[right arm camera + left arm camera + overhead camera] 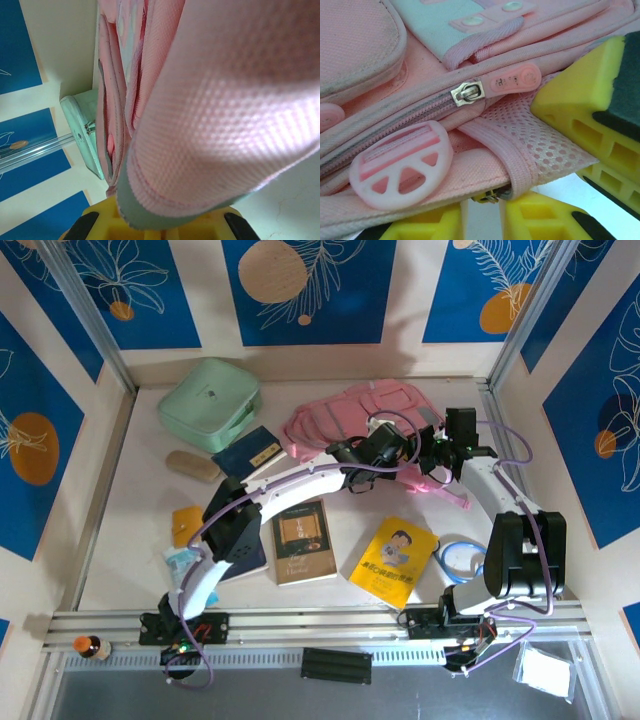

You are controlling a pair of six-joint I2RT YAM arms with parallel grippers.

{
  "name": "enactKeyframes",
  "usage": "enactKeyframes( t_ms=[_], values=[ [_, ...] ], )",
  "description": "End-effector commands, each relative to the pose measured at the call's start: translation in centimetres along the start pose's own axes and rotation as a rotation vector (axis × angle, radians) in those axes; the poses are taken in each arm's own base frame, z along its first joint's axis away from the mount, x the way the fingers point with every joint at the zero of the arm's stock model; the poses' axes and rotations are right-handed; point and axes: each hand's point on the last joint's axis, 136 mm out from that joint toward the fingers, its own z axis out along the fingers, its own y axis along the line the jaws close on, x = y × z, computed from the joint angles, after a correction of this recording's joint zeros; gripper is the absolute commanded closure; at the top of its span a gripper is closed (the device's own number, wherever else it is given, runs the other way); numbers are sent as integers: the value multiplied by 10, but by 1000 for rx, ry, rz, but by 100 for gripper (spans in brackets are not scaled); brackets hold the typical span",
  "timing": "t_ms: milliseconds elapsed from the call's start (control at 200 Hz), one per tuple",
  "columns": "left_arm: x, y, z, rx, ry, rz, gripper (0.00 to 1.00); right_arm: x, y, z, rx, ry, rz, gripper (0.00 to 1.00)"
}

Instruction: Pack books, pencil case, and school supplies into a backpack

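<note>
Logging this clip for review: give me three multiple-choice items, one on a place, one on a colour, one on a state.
1. Where is the yellow book? A leaning on a wall; B flat on the table, right of the brown book; C on a shelf.
2. The square zip case is: A red; B black; C mint green.
3. The right end effector is: A shut on backpack fabric; B wide open; C holding a pen.
Answers: B, the books lie side by side; C, its shell is pale green; A, pink fabric is pinched in it.
</note>
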Motion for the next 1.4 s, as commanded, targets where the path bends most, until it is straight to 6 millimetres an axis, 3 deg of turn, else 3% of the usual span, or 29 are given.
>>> enactKeyframes(
  t_ms=[0,555,810,1010,1260,1395],
  values=[
    [-22,9,2,-39,-62,10,78,16,20,-3,-47,74,-43,93],
    [-12,32,-1,-141,-44,17,86,12,17,-4,-35,57,-39,94],
    [-14,28,1,-129,-51,25,76,13,14,0,-35,73,-27,94],
    [-14,25,7,-123,-46,43,76,14,16,0,-40,76,-28,94],
    [-14,23,14,-131,-44,64,82,15,16,-1,-43,78,-30,94],
    [-16,22,11,-126,-40,68,90,13,13,-1,-38,73,-29,94]
  ],
)
